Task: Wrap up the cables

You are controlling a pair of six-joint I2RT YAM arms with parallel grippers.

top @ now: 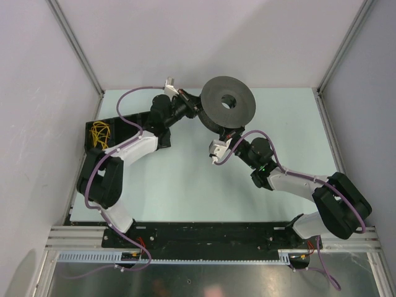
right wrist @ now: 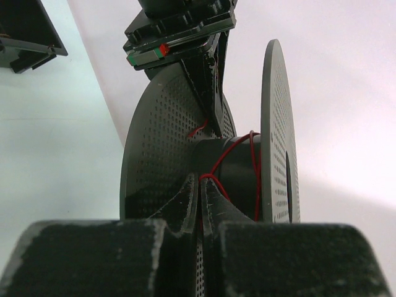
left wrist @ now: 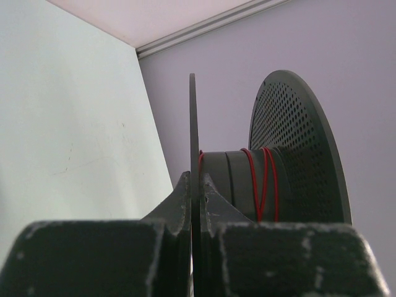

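The dark grey round spool (top: 228, 105) is held tilted in the air above the back of the table. My left gripper (top: 197, 109) is shut on the edge of its thin flange (left wrist: 192, 124), which runs straight between the jaws (left wrist: 195, 185). A few turns of thin dark-red cable (left wrist: 260, 179) lie round the core. My right gripper (top: 230, 132) is at the spool's near side. Its jaws (right wrist: 200, 182) are shut on the red cable (right wrist: 230, 154), which loops over the fingertips and runs up onto the core. The left gripper (right wrist: 185, 43) also shows at the top of the right wrist view.
A black tray (top: 117, 127) holding yellow bands (top: 99, 133) sits at the left edge; its corner shows in the right wrist view (right wrist: 28, 34). Enclosure walls stand close behind and beside the spool. Purple arm cables arch over both arms.
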